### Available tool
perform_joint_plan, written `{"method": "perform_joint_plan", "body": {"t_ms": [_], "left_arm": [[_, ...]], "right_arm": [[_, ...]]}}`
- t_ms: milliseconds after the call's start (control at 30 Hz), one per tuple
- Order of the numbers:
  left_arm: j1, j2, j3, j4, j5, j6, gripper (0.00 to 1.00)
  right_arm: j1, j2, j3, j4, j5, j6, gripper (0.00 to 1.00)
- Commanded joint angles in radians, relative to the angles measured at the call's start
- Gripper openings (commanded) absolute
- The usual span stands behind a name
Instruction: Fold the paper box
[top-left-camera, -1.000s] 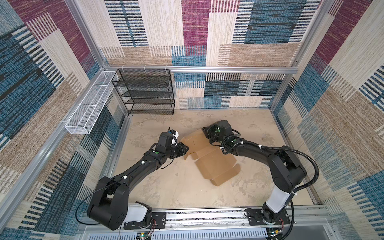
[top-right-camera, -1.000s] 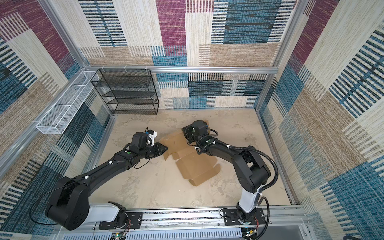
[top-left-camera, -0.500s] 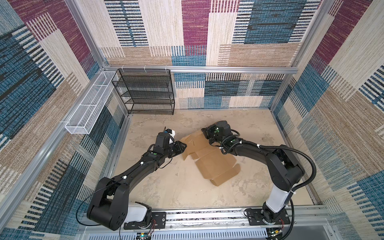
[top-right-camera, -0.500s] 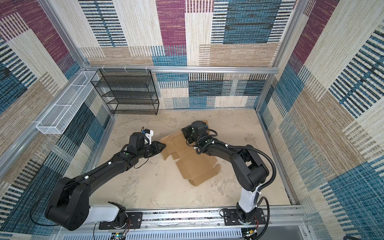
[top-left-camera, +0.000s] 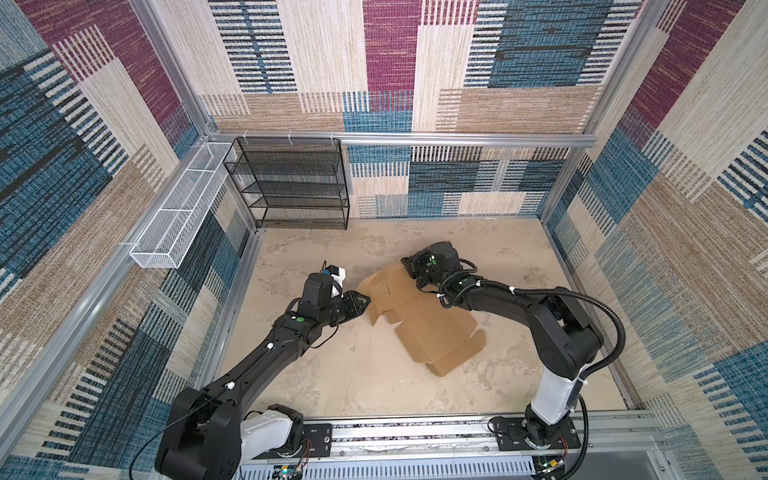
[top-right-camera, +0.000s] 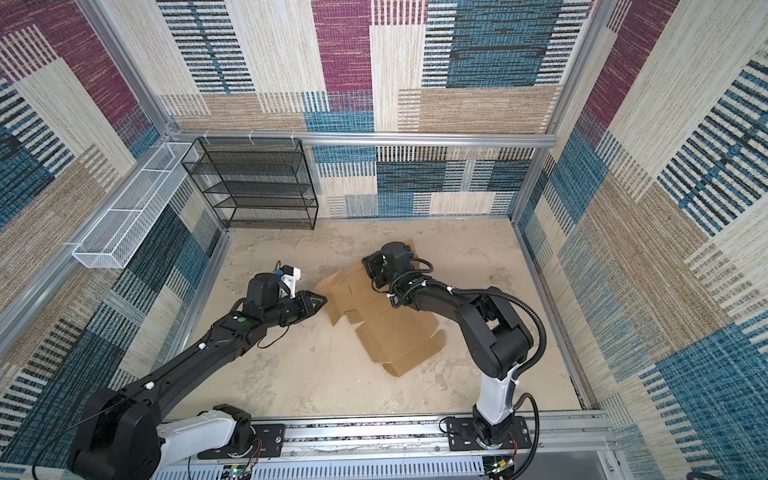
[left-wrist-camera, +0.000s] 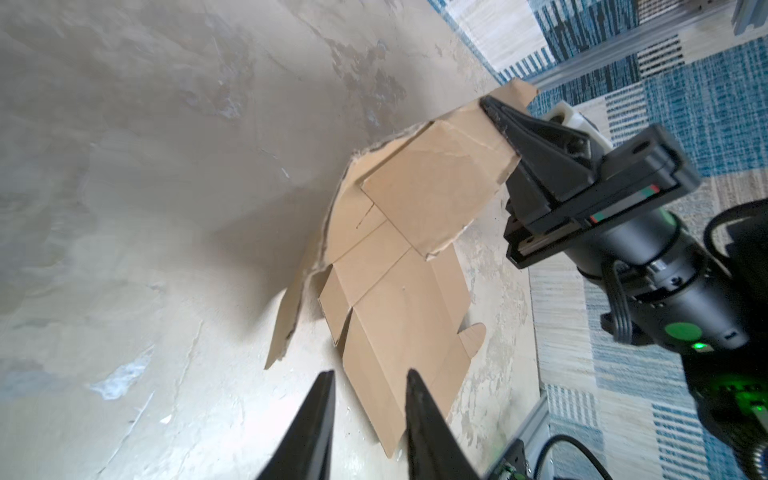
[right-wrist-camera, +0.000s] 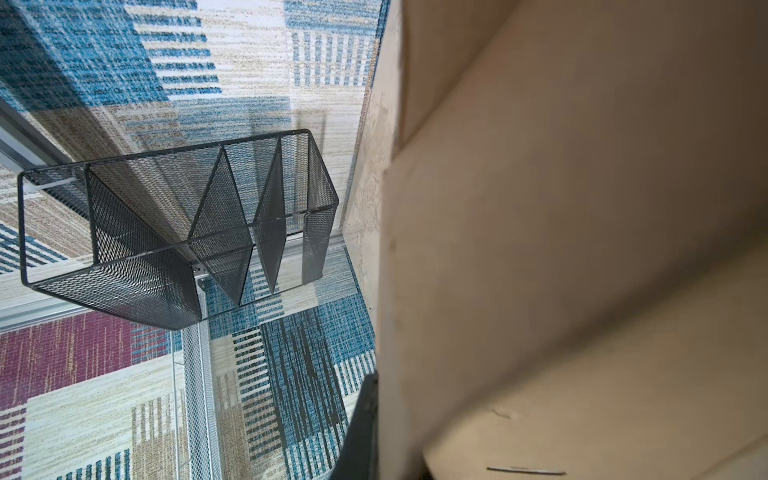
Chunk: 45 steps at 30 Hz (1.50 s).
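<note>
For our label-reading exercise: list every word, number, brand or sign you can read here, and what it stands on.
No text can be read anywhere.
paper box: plain brown cardboard, no print.
green round sticker: any mark on it is too small to read.

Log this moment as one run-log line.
phase: folding | left end effector: open, empty, short of paper box | right end effector: shut on raised paper box flap | box body: lying on table
</note>
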Motion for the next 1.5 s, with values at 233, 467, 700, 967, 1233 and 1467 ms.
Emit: {"method": "perform_joint_plan", "body": {"t_ms": [233, 467, 700, 967, 1233, 1467], "left_arm": [[0.096, -0.065, 0.037, -0.152, -0.079, 0.091, 0.36], [0.125, 0.004, 0.001, -0.085, -0.021, 0.138, 0.42], [0.122, 0.076, -0.032, 0.007, -0.030, 0.207, 0.48], [0.051, 0.170, 0.000, 0.096, -0.075, 0.247, 0.53], [-0.047, 0.160, 0.021, 0.109, -0.164, 0.290, 0.54], [-0.102, 0.172, 0.031, 0.128, -0.178, 0.314, 0.52]], "right_arm": [[0.000, -0.003, 0.012, 0.098, -0.092, -0.093, 0.01], [0.000, -0.001, -0.019, 0.185, -0.148, -0.120, 0.01], [0.000, 0.011, -0.040, 0.236, -0.179, -0.116, 0.01], [-0.001, 0.008, -0.070, 0.266, -0.188, -0.111, 0.01], [-0.002, 0.025, -0.085, 0.308, -0.206, -0.100, 0.00], [-0.002, 0.027, -0.129, 0.365, -0.221, -0.083, 0.00]]}}
